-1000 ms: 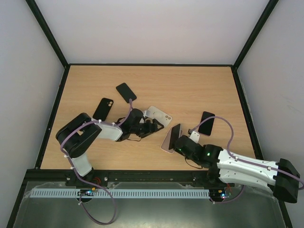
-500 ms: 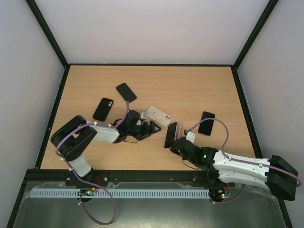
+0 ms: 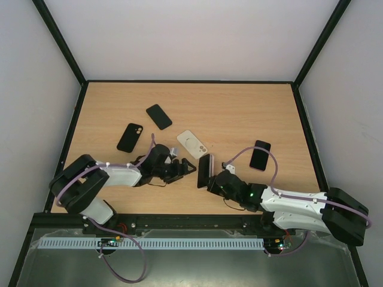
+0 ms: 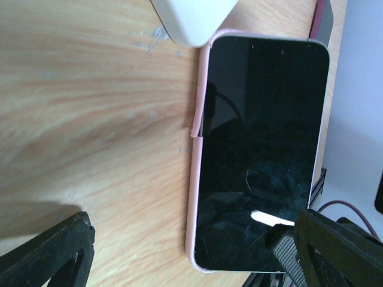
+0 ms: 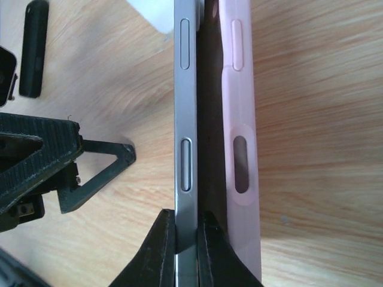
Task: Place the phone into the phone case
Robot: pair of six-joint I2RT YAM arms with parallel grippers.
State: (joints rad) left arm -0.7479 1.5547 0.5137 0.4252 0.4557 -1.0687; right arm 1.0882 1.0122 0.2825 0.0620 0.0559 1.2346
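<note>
The phone leans on its long edge on the table, its black screen facing my left gripper. My right gripper is shut on the phone's silver side frame. The pink phone case lies against the phone's back, with a dark gap between the case and the frame on the gripped side. Its pink rim wraps the screen's other long side. My left gripper is open, just left of the screen and touching nothing, its fingers spread wide.
A white case lies flat just behind the leaning phone. Two black cases or phones lie at the back left, and another black one lies behind my right arm. The right arm's purple cable loops above it.
My right gripper has carried the phone and pink case left and tipped the phone so that its screen faces up more. My left gripper has drawn back towards the near edge, uncovering the white case.
</note>
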